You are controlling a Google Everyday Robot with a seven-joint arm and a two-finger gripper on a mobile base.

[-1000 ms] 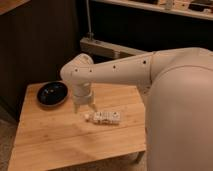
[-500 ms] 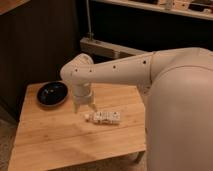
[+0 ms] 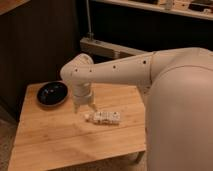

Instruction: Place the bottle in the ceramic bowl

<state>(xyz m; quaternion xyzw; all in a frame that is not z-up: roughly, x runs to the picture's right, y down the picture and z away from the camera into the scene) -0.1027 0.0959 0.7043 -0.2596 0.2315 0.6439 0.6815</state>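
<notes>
The bottle [image 3: 103, 117] lies on its side on the wooden table [image 3: 60, 140], white cap pointing left, speckled label along its body. The ceramic bowl [image 3: 52, 93], glossy black and shallow, sits at the table's back left. My gripper [image 3: 85, 107] hangs from the white arm well above the table, at the bottle's cap end, slightly behind and left of it. Its fingers [image 3: 94, 106] are spread and hold nothing. The bowl is a short way left of the gripper.
The big white arm [image 3: 170, 85] fills the right side and covers the table's right end. A dark wall and a grey ledge [image 3: 107, 48] lie behind the table. The table's front edge runs along the bottom.
</notes>
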